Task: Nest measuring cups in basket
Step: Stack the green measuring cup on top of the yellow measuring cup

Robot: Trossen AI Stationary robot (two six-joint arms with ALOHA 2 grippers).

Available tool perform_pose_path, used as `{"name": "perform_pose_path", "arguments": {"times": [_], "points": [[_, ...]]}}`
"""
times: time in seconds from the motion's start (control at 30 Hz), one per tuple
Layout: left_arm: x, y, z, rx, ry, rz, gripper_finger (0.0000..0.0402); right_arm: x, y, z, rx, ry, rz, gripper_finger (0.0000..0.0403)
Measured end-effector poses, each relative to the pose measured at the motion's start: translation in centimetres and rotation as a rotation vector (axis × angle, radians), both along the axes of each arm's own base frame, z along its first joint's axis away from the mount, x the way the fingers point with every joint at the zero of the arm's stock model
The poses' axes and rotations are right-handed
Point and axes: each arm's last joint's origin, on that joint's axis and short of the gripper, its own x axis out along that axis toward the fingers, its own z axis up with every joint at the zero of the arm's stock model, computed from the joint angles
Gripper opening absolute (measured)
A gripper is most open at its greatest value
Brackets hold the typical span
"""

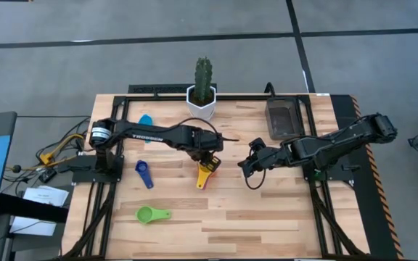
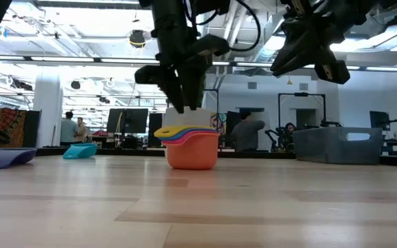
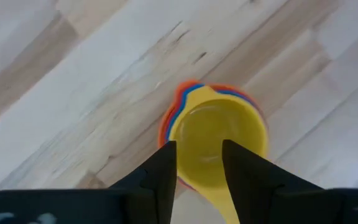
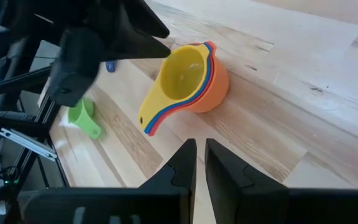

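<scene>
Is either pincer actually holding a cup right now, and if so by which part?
Nothing is held. The left pincer stands open just above the yellow cup topping the nested stack. The right pincer hangs nearly shut and empty beside it.

Even, bright overhead light covers the pale wooden plank table point(image 1: 267, 210) in the high view, with only soft, short shadows under the two dark arms. In the low view, white ceiling strip lamps point(image 2: 81, 60) glow in the room behind, so the dark fingers point(image 2: 185, 86) hang as near-silhouettes, and the near table surface is out of focus. The left wrist view is blurred throughout; the yellow plastic measuring cup point(image 3: 219, 140) shows a soft sheen inside. The right wrist view is sharper, its near fingers point(image 4: 182, 163) blurred.
</scene>
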Motion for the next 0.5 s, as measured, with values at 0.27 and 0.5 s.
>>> {"name": "perform_pose_path", "arguments": {"times": [0.27, 0.5], "points": [[-2.6, -0.3, 2.4, 0.124, 0.084, 0.022, 0.0117, 0.0, 0.0, 0.0, 0.007, 0.001, 0.010, 0.0058], [-5.5, -0.2, 4.7, 0.171, 0.017, 0.082, 0.0116, 0.0, 0.1, 0.0, -0.003, 0.000, 0.035, 0.0058]]}}
